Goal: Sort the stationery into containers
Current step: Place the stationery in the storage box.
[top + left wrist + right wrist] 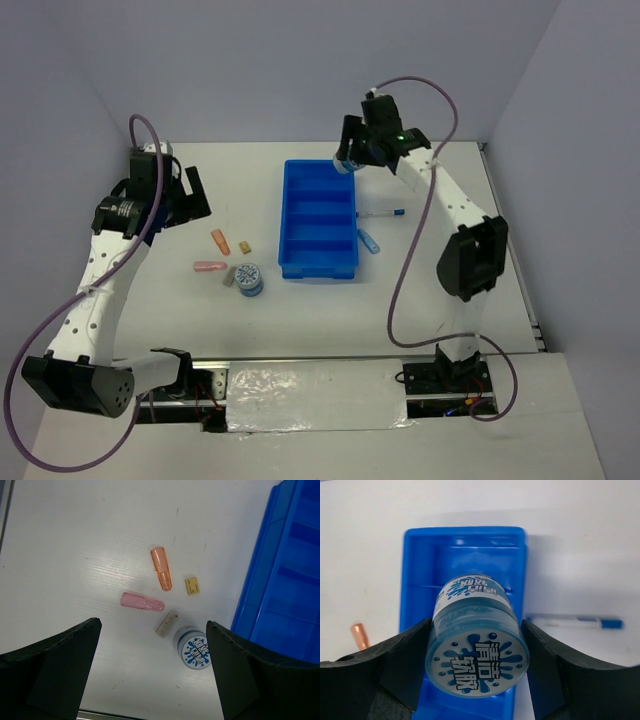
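Observation:
My right gripper (pixel 350 160) is shut on a round blue-grey roll (pixel 477 667) with a white patterned top and holds it above the far end of the bright blue tray (pixel 287 215), which shows below the roll in the right wrist view (pixel 465 545). The tray's four compartments look empty. My left gripper (pixel 188 195) is open and empty, high above the table left of the tray. Below it lie an orange bar (pixel 161 568), a tan bar (pixel 192 585), a pink bar (pixel 142 601), a grey bar (pixel 167 624) and the second roll (pixel 193 647).
A white blue-capped pen (pixel 380 213) and a light-blue bar (pixel 369 241) lie on the table just right of the tray. The pen also shows in the right wrist view (pixel 575 622). The table's far edge meets the back wall behind the tray.

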